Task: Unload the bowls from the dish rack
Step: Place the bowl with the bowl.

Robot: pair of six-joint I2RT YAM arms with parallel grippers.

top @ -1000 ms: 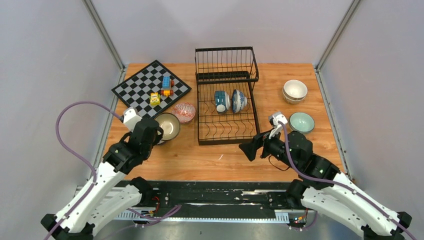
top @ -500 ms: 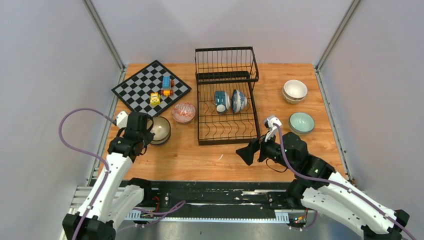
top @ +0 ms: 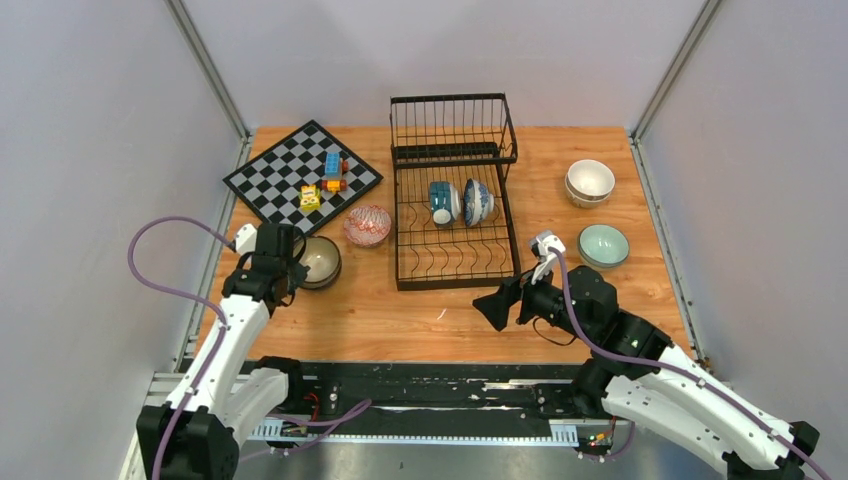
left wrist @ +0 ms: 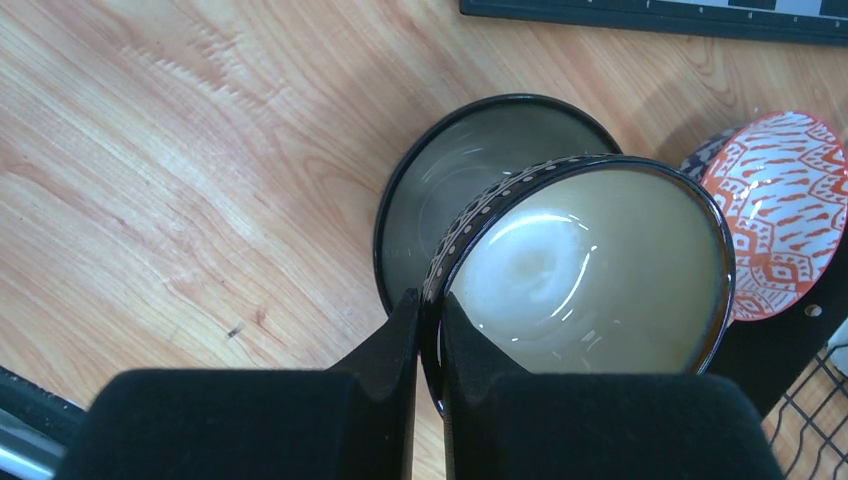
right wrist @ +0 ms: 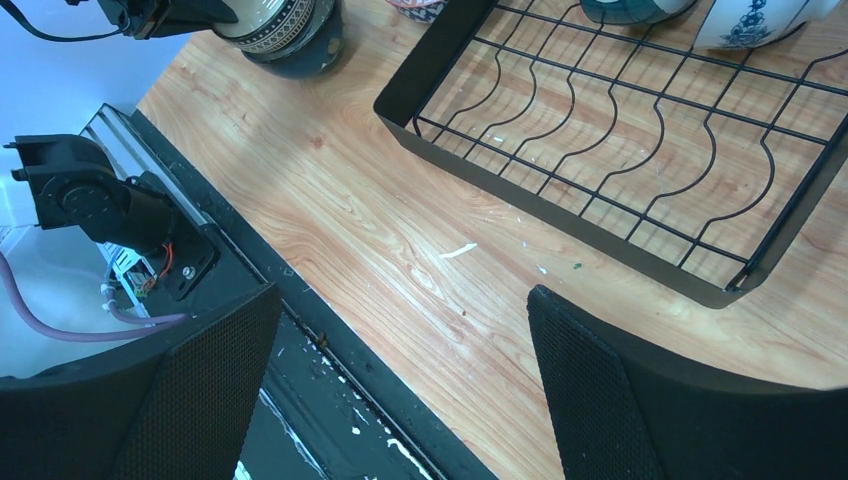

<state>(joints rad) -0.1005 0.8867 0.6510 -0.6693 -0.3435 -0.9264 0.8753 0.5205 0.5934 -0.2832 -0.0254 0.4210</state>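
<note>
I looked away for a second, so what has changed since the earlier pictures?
The left gripper, shut on the rim of the brown bowl, swung left and toward the near edge, taking that bowl along; it now hangs over the dark bowl. The right gripper, open and empty, drifted slightly toward the near edge. The teal bowl and the blue-white bowl in the dish rack stayed put.

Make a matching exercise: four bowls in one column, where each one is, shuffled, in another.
1 mint bowl
2 red patterned bowl
3 blue-white patterned bowl
4 dotted-rim bowl

A on edge in the dish rack
B rim pinched by the left gripper
C on the table, right of the dish rack
D on the table, left of the dish rack

Pairs: 1-C, 2-D, 3-A, 4-B
</note>
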